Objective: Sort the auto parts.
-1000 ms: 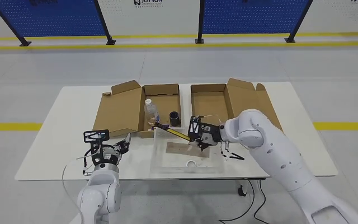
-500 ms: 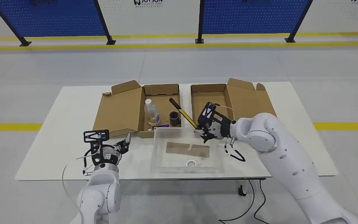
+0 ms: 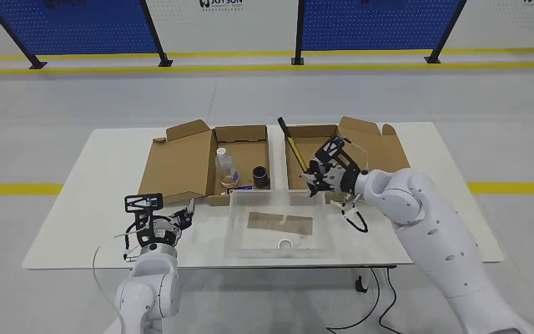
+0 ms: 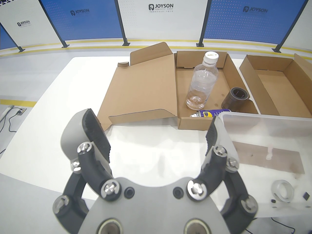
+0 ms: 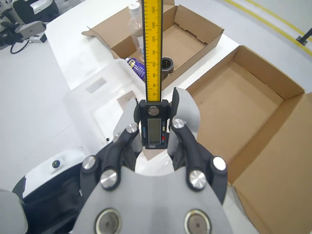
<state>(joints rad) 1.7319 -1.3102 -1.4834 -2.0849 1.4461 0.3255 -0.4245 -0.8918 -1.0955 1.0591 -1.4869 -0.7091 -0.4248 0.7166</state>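
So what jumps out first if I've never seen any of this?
The long yellow digital caliper, clamped in the right gripper at the edge of the right-hand open cardboard box. Next, the clear plastic bottle standing upright in the left cardboard box beside a short black cylinder.

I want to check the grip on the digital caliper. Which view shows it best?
The right wrist view: the digital caliper stands close up, display body clamped in the right gripper, yellow scale pointing away. In the top view the caliper is a thin slanted bar.
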